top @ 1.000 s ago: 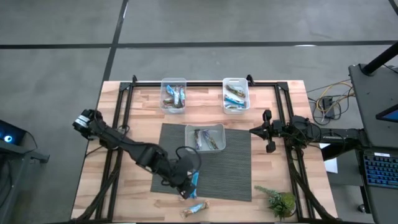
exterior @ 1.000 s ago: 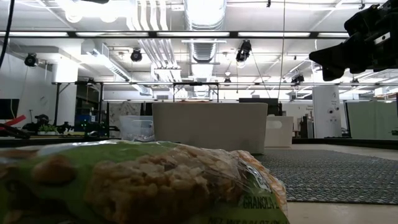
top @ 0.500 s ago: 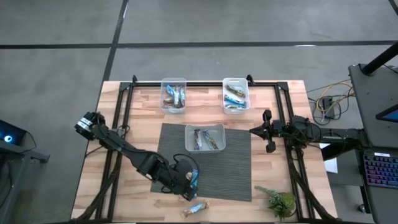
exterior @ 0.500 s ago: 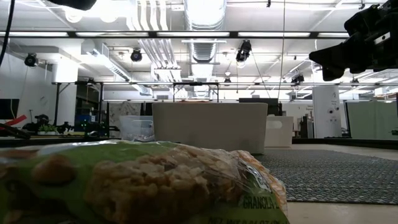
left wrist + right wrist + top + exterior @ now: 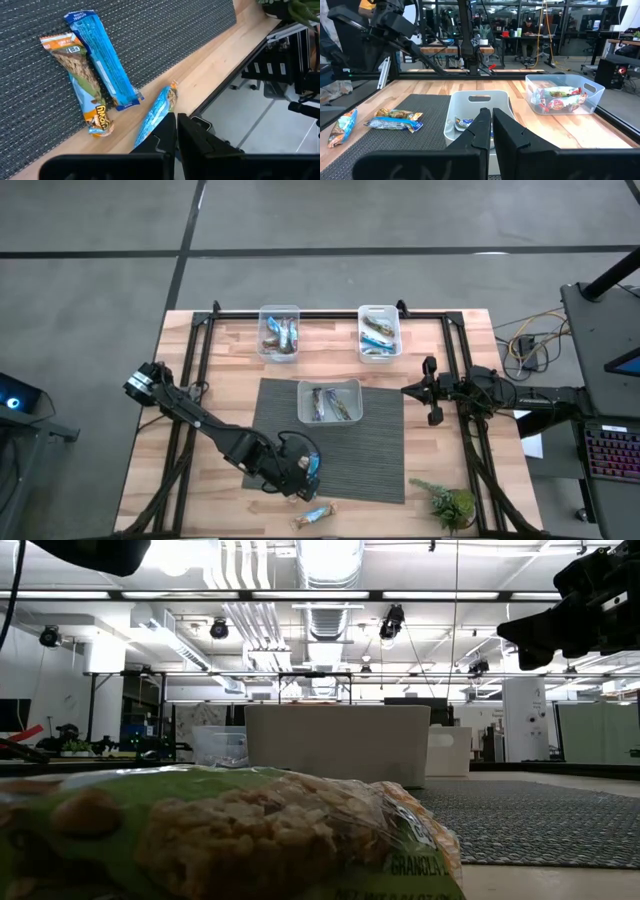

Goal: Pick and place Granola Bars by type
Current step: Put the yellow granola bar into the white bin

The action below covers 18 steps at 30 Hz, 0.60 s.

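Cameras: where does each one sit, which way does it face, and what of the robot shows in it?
High view: overhead, straight down; both arms, left gripper shut near the mat's front edge, right gripper shut, parked right.
Low view: table height, level across; a granola bar fills the foreground, dark arm parts at the top corners.
Left wrist view: down past its shut fingers at three bars.
Right wrist view: across the table past its shut fingers at the white tub.
Shared: both wrist views show the blue bar.

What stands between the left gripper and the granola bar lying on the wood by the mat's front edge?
Nothing visible. The shut left gripper hangs right by that granola bar; the blue bar and orange bar lie aside on the mat.
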Motion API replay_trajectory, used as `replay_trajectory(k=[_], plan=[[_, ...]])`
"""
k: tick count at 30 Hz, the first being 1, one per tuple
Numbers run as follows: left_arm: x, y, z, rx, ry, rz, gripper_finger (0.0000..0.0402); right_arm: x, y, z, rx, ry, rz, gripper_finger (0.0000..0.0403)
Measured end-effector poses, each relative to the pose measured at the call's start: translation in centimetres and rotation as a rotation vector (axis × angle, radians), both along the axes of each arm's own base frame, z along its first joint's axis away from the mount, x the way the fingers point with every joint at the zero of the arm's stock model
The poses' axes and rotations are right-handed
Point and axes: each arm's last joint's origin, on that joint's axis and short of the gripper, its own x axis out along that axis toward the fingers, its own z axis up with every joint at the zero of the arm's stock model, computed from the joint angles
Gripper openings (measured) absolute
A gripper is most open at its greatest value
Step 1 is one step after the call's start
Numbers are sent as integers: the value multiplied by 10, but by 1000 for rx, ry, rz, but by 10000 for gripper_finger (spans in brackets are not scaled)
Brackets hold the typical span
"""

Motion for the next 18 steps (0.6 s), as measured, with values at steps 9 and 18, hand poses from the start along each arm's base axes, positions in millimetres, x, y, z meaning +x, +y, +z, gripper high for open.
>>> replay_trajectory(k=[9, 18], plan=[[0, 0, 0, 45, -17, -48, 1, 0, 0, 0, 0, 0, 0, 9], [0, 0, 0, 89, -34, -107, 6, 0, 0, 0, 0, 0, 0, 9]])
